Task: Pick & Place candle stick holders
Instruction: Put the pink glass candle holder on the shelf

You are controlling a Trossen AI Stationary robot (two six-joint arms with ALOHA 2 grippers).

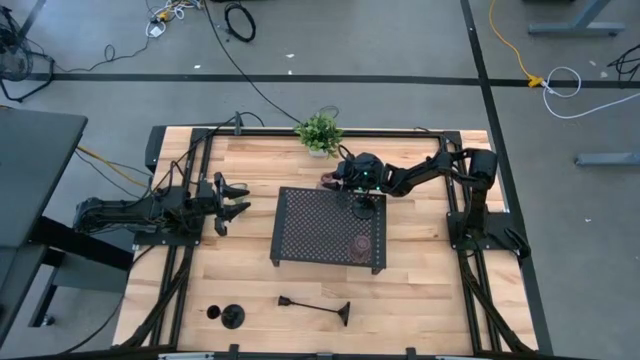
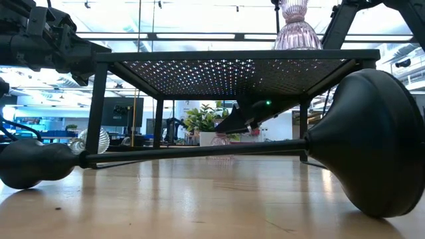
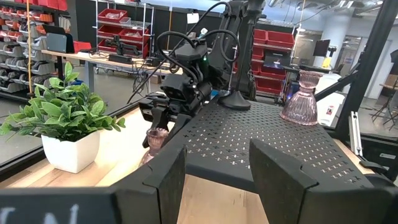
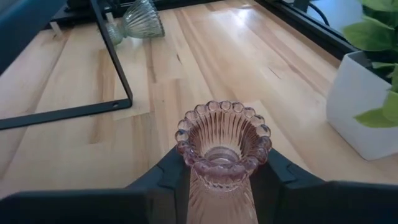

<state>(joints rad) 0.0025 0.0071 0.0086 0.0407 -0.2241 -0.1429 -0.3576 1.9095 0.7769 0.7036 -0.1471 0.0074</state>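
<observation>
A pink ribbed glass candle stick holder (image 4: 224, 146) stands upright between the fingers of my right gripper (image 4: 222, 180), just beyond the far edge of the black perforated tray (image 1: 310, 225). My right gripper (image 1: 335, 180) is still part open around it. On the tray stand a second pink glass holder (image 1: 360, 243) and a black holder (image 1: 365, 207). A slim black stemmed holder (image 1: 315, 305) lies on its side near the table's front edge, with another black one (image 1: 228, 316) to its left. My left gripper (image 1: 240, 198) waits open left of the tray. My right gripper is around the pink glass holder just below its beaded rim (image 4: 205, 171), one finger (image 4: 171, 177) on each side. The fingers come from the table's right side, slanting a little down. The holder is upright; whether its foot rests on the table I cannot tell.
A small green plant in a white pot (image 1: 318, 133) stands close behind my right gripper at the far edge. A clear glass cup (image 4: 140, 22) lies on the table by a tray leg (image 4: 115, 62). The wood between the tray and the front edge is bare apart from the black holders.
</observation>
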